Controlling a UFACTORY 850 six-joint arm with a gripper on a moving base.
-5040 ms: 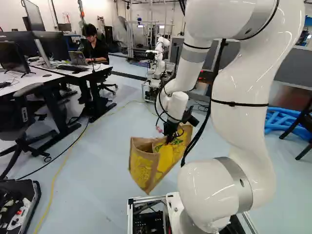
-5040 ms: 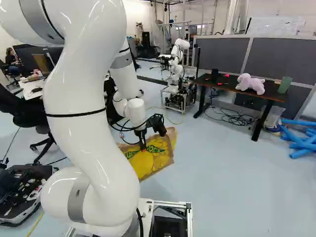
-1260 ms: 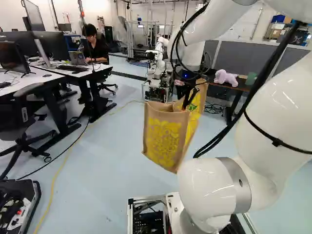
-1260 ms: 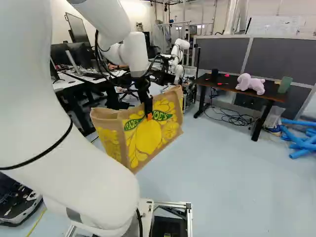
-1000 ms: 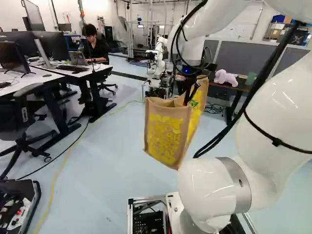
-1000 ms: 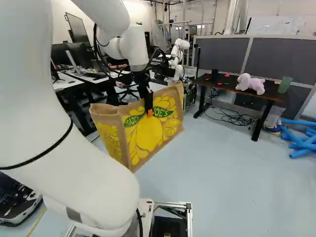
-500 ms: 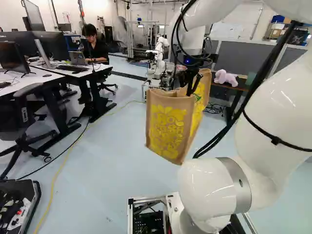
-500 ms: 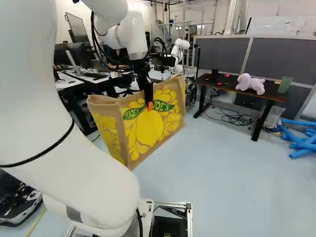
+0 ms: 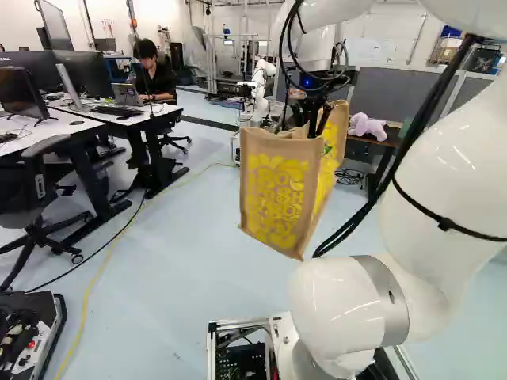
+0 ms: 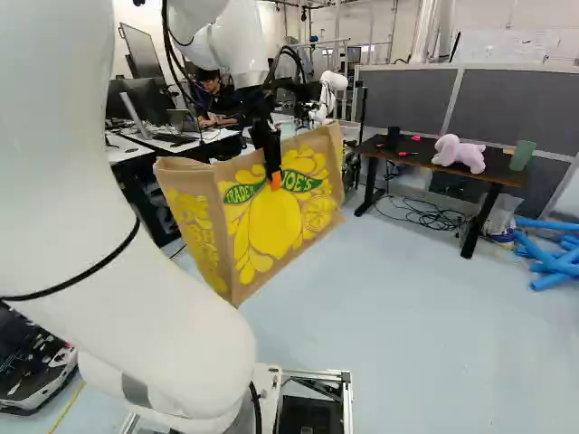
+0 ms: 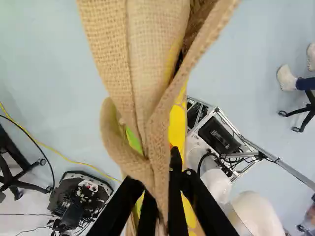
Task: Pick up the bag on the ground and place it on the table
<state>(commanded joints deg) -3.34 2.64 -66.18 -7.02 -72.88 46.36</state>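
My gripper (image 10: 274, 177) is shut on one top edge of the brown and yellow bag (image 10: 271, 226), one orange pad showing against its printed side. The bag hangs upright, off the floor, with its mouth open. The left base view shows the same bag (image 9: 277, 194) ahead of the arm. In the wrist view my gripper (image 11: 161, 199) pinches the folded fabric of the bag (image 11: 152, 69), which stretches out ahead of the fingers. The dark-topped table (image 10: 496, 172) stands beyond the bag, to its right in the right base view.
On the table are a pink plush toy (image 10: 460, 154), a green cup (image 10: 522, 155) and small red items. Cables (image 10: 425, 213) lie beneath it, with blue tubes (image 10: 547, 258) to its right. Another robot (image 9: 257, 91) stands behind the bag. White desks (image 9: 71, 127) and chairs line the left.
Over the last second the gripper has risen with the bag, which looks slightly larger and turned a little. Against the longer-ago frames it hangs clearly higher. The base has not moved.
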